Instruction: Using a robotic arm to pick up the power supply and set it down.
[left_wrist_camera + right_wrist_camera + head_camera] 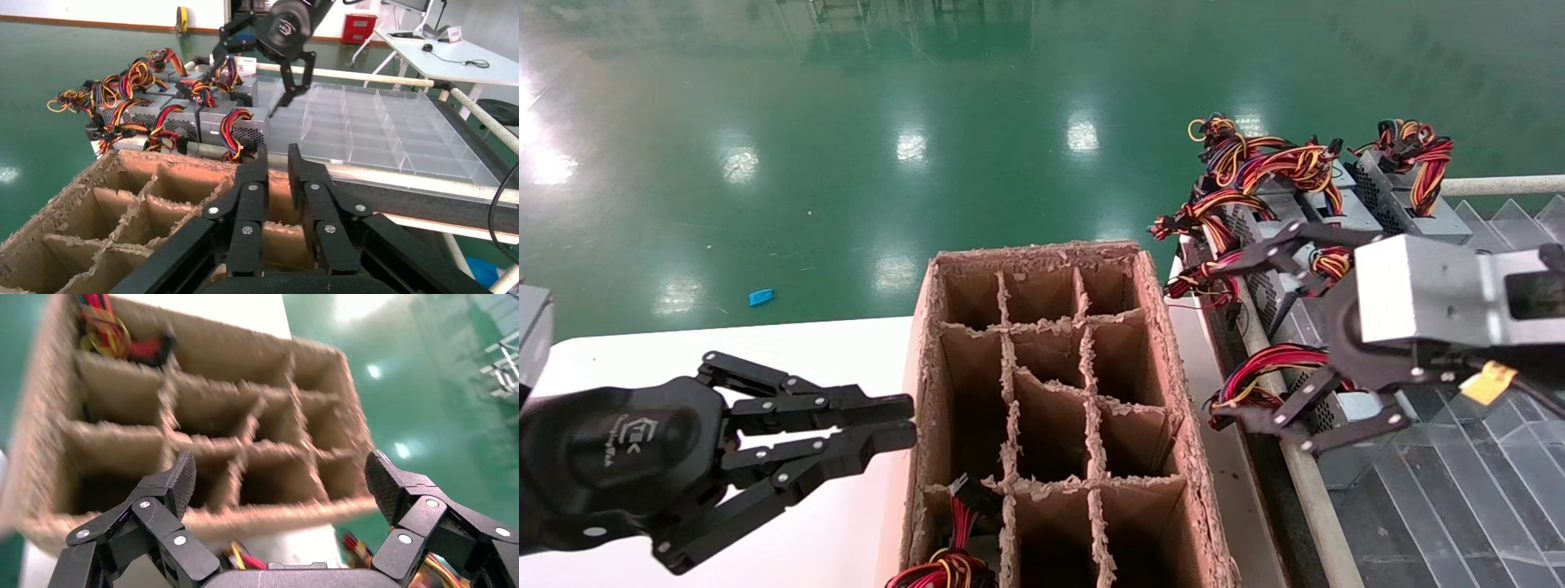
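My right gripper (1258, 343), black linked fingers on a silver-grey wrist with yellow tag, hangs spread wide and empty above the row of silver-grey metal power supplies with red-yellow wire bundles (1258, 282) on the rack beside the brown cardboard divider box (1050, 392). My left gripper (903, 425), fingers nearly together and empty, sits over the white table (789, 343), its fingertips at the box's left wall.

A factory or assembly hall: glossy green epoxy floor (846, 122) reflecting ceiling lights, rows of computer power supplies (183, 110) on a rack, a divided cardboard carton (1050, 392), clear plastic trays (379, 122), white workbenches (471, 61).
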Available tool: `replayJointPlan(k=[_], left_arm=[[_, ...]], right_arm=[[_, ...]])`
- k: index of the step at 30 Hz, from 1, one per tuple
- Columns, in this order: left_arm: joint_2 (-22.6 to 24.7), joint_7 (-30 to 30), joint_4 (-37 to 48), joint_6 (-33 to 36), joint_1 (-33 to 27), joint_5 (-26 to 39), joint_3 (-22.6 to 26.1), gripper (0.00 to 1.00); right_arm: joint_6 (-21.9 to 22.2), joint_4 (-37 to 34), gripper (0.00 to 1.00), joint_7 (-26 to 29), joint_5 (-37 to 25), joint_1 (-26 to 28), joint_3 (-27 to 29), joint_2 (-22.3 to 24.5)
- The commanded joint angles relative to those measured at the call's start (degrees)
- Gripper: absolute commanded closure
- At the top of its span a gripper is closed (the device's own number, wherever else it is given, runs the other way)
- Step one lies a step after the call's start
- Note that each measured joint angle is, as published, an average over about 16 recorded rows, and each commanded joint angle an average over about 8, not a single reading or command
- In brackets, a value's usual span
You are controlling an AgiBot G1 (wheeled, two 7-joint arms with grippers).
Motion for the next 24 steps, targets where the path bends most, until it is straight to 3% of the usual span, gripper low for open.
replayJointPlan(k=[1,24], left_arm=[[0.0,0.0,0.0,0.0,0.0,0.0,0.0,0.00],[0.0,0.0,0.0,0.0,0.0,0.0,0.0,0.00]], right_arm=[[-0.6,-0.1,0.00,0.5,1.1,-2.8,2.5,-0.5],[-8.1,-1.8,0.00,6.8,14.1,-34.2,31.4,-6.5]])
